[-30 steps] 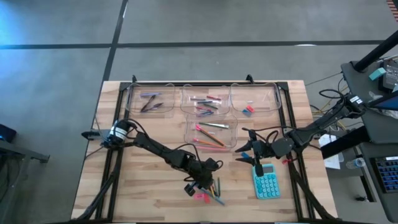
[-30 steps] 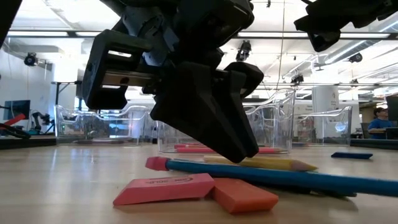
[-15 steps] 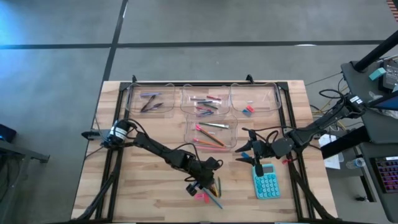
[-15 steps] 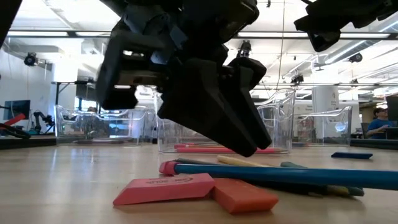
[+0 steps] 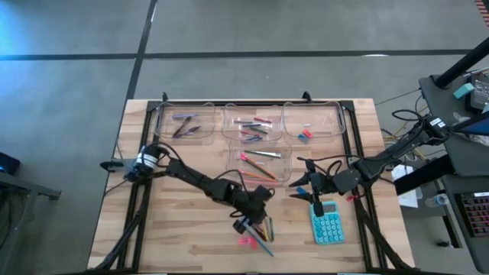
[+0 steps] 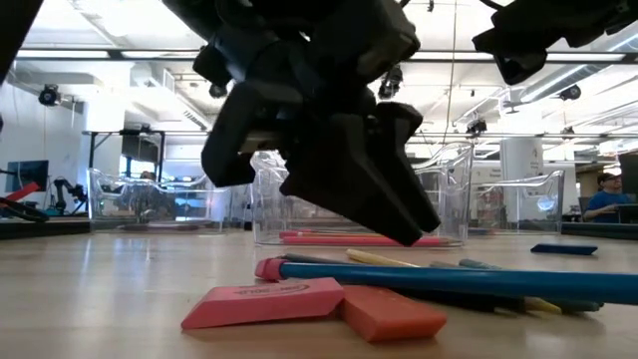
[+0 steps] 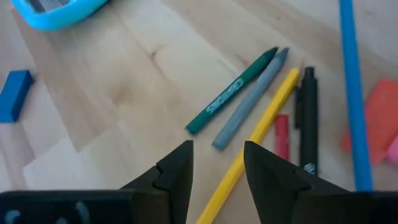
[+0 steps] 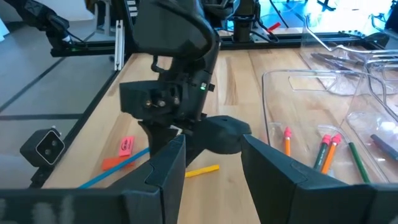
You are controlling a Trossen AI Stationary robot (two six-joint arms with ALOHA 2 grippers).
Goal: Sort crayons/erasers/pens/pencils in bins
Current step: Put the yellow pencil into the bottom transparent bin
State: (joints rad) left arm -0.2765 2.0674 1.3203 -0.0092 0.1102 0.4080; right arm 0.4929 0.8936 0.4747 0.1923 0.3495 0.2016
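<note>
My left gripper (image 7: 216,163) (image 5: 250,224) hovers open over a loose heap near the table's front middle: a green crayon (image 7: 231,99), a grey crayon (image 7: 250,98), a yellow pencil (image 7: 258,134), a short red crayon (image 7: 282,134), a black pen (image 7: 309,115) and a long blue pencil (image 7: 351,93). All but the blue pencil lie flat on the wood. The yellow pencil's near end runs between the two fingers in the left wrist view; whether it touches them I cannot tell. A pink eraser (image 6: 264,302) and an orange-red eraser (image 6: 394,312) lie beside the blue pencil (image 6: 449,279). My right gripper (image 8: 214,165) (image 5: 315,200) waits open above the table.
A teal calculator (image 5: 328,226) and a blue eraser (image 7: 13,93) lie right of the heap. Three clear bins (image 5: 183,122) (image 5: 256,122) (image 5: 313,122) line the far edge, holding sorted items. A fourth bin (image 5: 260,164) with pencils stands at mid table.
My left gripper has swung a little toward the table's right edge, over the heap, and has turned slightly. The yellow pencil has shifted on the table: it lay close behind the blue pencil and now lies at a slant.
</note>
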